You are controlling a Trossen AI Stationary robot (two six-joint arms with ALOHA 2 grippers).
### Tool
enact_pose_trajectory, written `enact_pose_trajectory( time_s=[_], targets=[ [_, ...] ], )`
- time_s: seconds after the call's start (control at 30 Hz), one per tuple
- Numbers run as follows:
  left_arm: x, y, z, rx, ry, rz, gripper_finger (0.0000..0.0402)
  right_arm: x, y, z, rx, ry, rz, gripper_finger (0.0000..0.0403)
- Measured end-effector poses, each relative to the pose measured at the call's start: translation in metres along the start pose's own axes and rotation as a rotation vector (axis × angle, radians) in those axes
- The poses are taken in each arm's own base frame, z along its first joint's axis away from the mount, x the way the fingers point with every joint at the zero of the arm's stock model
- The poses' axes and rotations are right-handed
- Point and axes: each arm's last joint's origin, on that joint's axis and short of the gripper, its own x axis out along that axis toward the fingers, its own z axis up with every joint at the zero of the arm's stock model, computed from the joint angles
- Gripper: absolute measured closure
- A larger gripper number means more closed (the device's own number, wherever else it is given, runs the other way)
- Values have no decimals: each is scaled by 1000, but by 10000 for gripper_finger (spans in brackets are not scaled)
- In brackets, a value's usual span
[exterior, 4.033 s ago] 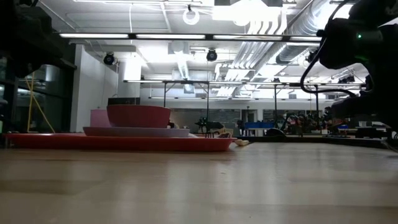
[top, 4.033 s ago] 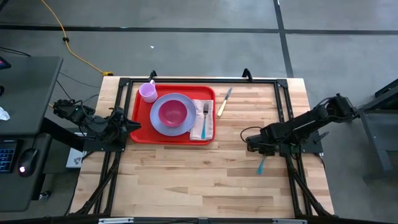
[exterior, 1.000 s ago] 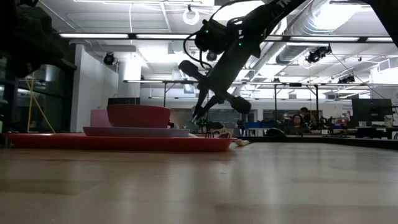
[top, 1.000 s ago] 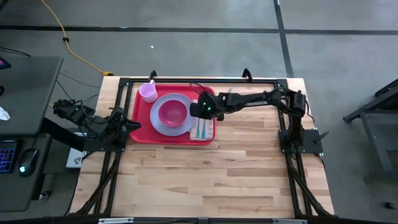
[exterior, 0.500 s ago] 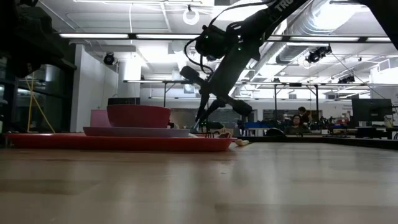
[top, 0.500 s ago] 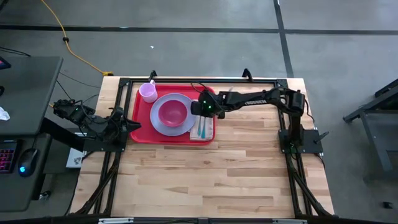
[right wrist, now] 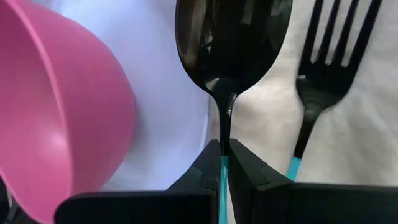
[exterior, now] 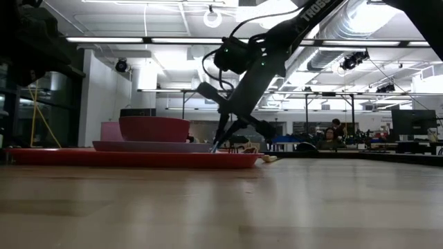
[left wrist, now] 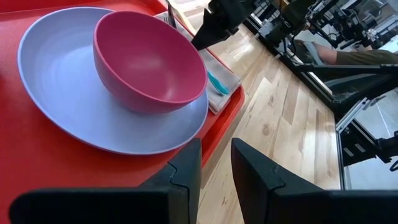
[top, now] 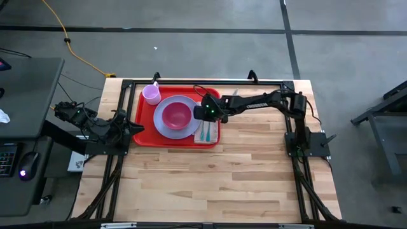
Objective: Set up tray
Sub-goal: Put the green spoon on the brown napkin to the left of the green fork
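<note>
The red tray (top: 143, 137) lies on the wooden table. It carries a lavender plate (top: 161, 125) with a pink bowl (top: 176, 115), a pink cup (top: 151, 94) and a white napkin (right wrist: 267, 112) with a fork (right wrist: 323, 68). My right gripper (top: 203, 121) reaches in from the table's right and is shut on a spoon (right wrist: 230, 37), which lies between the plate and the fork. My left gripper (left wrist: 216, 165) sits at the tray's near left corner, its fingers well above the rim. My left gripper is part open and holds nothing. It comes slanting down from the table's left. The tray lies flat on the table. My right gripper pinches the spoon's thin handle (right wrist: 223, 163) between its two fingers, where the dark neck meets the teal part. The fingers slant down from the table's right and lie across the handle. The spoon's bowl points to the far edge, alongside the fork. Whether it rests on the napkin I cannot tell.
A knife (exterior: 268, 158) lies on the table just right of the tray, under my right arm. The wood (top: 210, 184) near and right of the tray is bare. A black frame (top: 289, 114) runs along the table's sides.
My right gripper has carried the spoon across from the table's right to the tray, and is now over the napkin beside the plate. It has kept shut on the handle and has turned.
</note>
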Motion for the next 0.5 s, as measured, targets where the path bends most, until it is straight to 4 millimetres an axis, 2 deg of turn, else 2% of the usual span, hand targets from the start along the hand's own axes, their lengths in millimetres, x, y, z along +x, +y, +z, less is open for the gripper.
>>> enact_pose_trajectory(
  time_s=[0.27, 0.5],
  targets=[
    [0, 0, 0, 0, 0, 0, 284, 13, -7, -1, 2, 25, -25, 403],
    [0, 0, 0, 0, 1, -1, 284, 14, -6, 1, -6, 16, -8, 403]
  ],
)
